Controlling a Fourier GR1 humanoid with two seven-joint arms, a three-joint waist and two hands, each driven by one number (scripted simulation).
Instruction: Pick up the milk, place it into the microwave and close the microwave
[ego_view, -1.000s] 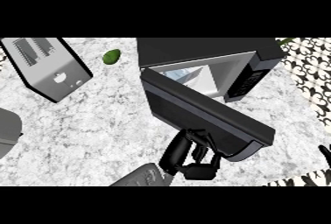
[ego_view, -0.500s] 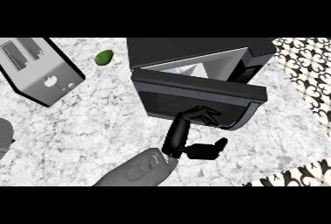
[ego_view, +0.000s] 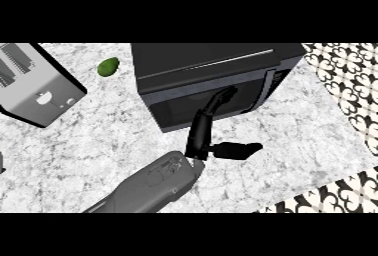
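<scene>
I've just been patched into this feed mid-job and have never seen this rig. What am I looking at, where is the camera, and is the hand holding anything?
The camera sits at the robot's head, looking steeply down at a marble counter. The black box is the microwave; its door looks shut, so no milk is visible. The grey forearm from the lower edge ends in the black left hand, fingers straight, tips on the door. It holds nothing. A silver toaster and a small green fruit lie at the left. The right hand is out of view.

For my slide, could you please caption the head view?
Hand with straight fingers pressing the microwave door shut, toaster and a green fruit to the left.
</scene>
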